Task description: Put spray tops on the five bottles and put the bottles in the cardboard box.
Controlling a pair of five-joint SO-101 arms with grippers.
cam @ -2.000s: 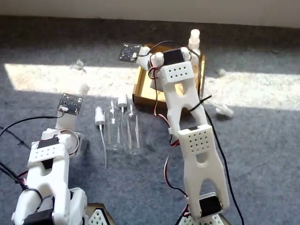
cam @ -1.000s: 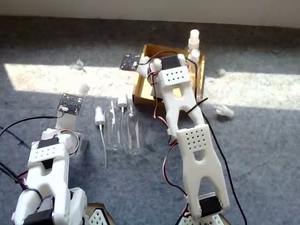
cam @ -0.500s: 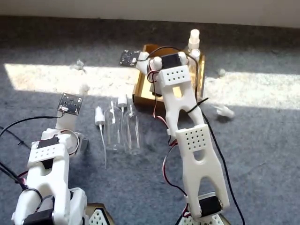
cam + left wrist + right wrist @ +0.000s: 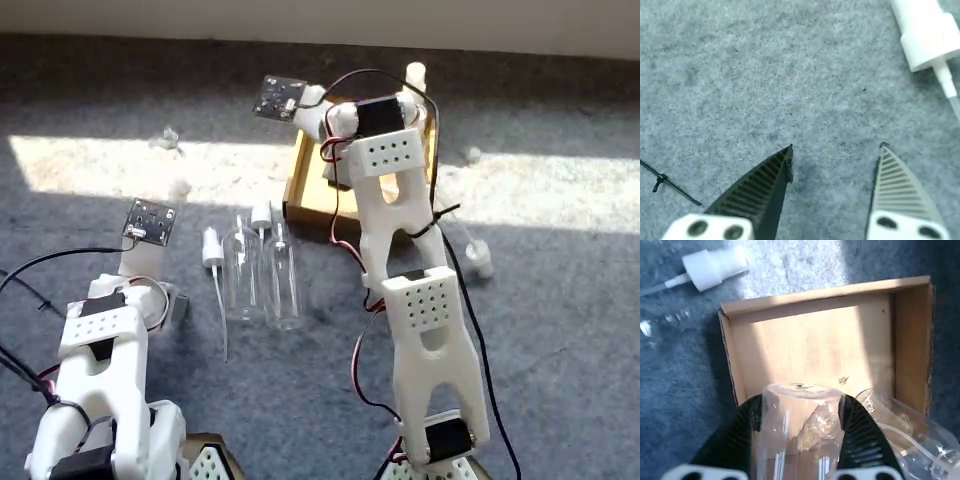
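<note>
- Jaws of the right gripper [image 4: 801, 412] are clamped on a clear bottle [image 4: 792, 450], held over the cardboard box [image 4: 825, 290].
- Left gripper [image 4: 835, 147] jaws are spread wide, empty, near a loose spray top [image 4: 927, 32].
- A second bottle [image 4: 890, 420] is already boxed; two bottles [image 4: 260, 278] are left on the carpet [image 4: 560, 330].

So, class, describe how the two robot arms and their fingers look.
The left arm and right arm are white plastic with perforated panels, black motors and red and black cables. The left fingers are ribbed, one black, one pale.
</note>
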